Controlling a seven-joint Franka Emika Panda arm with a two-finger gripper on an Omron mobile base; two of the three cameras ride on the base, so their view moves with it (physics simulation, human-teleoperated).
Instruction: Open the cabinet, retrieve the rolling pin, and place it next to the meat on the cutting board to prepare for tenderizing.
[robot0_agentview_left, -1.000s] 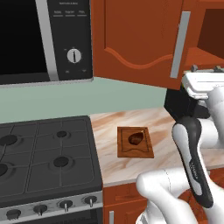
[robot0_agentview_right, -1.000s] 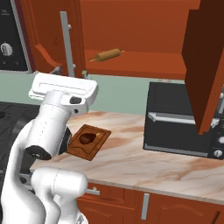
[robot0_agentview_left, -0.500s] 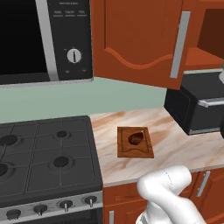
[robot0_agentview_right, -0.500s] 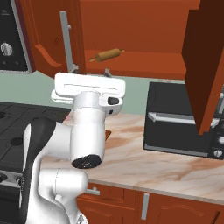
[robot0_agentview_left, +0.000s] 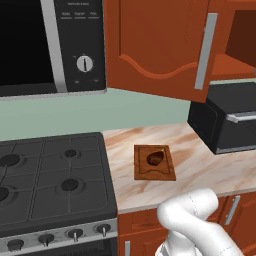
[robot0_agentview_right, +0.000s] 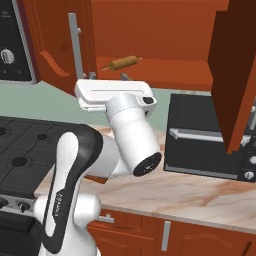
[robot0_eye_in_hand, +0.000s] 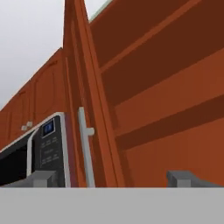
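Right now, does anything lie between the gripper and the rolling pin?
No. In the right base view, the open gripper sits below the rolling pin, nothing between them.

The cabinet (robot0_agentview_right: 150, 35) is standing open, the rolling pin (robot0_agentview_right: 123, 62) lying on its shelf; the meat (robot0_agentview_left: 155, 158) is sitting on the cutting board (robot0_agentview_left: 154, 171) about midway between the worktop's front and back edges.

One rolling pin (robot0_agentview_right: 122, 62) is lying in one cabinet (robot0_agentview_right: 165, 35) with two doors standing open; one meat (robot0_agentview_left: 155, 158) is sitting on one cutting board (robot0_agentview_left: 154, 173); one microwave (robot0_agentview_left: 45, 45) is hanging above one stove (robot0_agentview_left: 50, 182), and one toaster oven (robot0_agentview_right: 207, 137) is standing on the bench (robot0_agentview_left: 200, 172).

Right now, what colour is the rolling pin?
Light tan wood; the rolling pin shows best in the right base view.
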